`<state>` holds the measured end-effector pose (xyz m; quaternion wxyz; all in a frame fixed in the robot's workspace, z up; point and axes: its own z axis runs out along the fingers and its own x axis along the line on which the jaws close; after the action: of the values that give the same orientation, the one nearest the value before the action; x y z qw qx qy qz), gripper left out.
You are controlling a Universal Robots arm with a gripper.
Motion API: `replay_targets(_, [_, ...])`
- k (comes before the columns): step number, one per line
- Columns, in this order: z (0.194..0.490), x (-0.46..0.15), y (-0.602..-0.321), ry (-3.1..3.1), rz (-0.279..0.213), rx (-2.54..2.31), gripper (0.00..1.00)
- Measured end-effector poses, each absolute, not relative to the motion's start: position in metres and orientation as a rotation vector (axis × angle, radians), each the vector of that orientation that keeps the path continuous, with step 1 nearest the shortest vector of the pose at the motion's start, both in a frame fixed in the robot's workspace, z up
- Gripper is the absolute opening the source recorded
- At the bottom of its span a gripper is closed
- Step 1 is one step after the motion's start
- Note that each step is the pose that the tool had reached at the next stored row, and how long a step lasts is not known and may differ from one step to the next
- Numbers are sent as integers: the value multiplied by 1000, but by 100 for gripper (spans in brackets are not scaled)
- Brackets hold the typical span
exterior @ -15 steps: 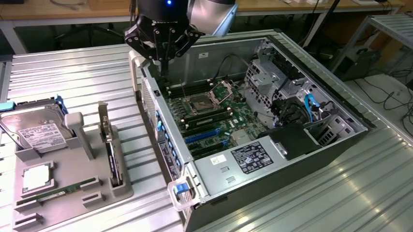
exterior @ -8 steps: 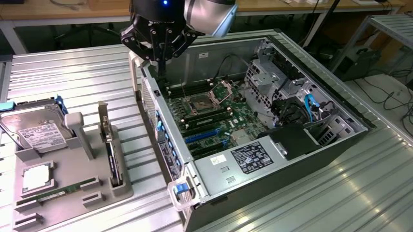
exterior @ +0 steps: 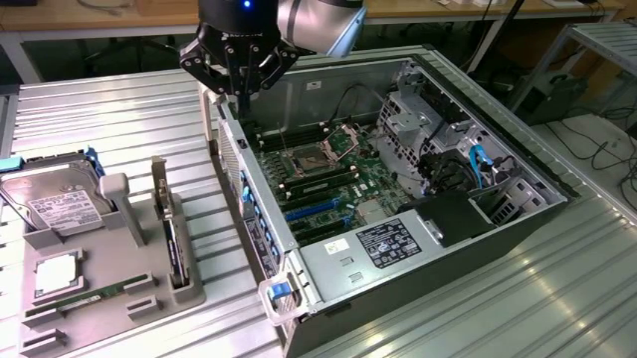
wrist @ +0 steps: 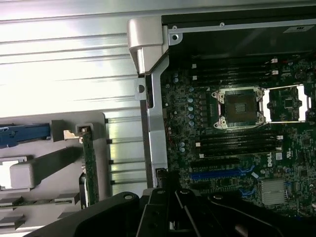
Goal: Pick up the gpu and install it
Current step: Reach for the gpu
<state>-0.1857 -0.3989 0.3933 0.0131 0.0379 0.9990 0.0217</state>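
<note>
The gpu stands on edge in a slot of the grey holder at the exterior view's left, its silver bracket pointing up at the far end. In the wrist view the gpu shows as a thin green edge beside the case wall. My gripper hangs above the far left corner of the open computer case, well away from the card. Its fingers are shut with nothing between them. The dark gripper also fills the near edge of the wrist view.
The motherboard lies open inside the case, with blue expansion slots and an empty processor socket. The holder also carries a hard drive, a processor and a RAM stick. Ribbed metal tabletop surrounds everything.
</note>
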Motion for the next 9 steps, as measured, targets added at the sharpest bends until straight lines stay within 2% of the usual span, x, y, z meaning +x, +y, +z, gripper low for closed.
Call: replay_targets(9, [393, -193, -399, 3112, 68, 118, 11])
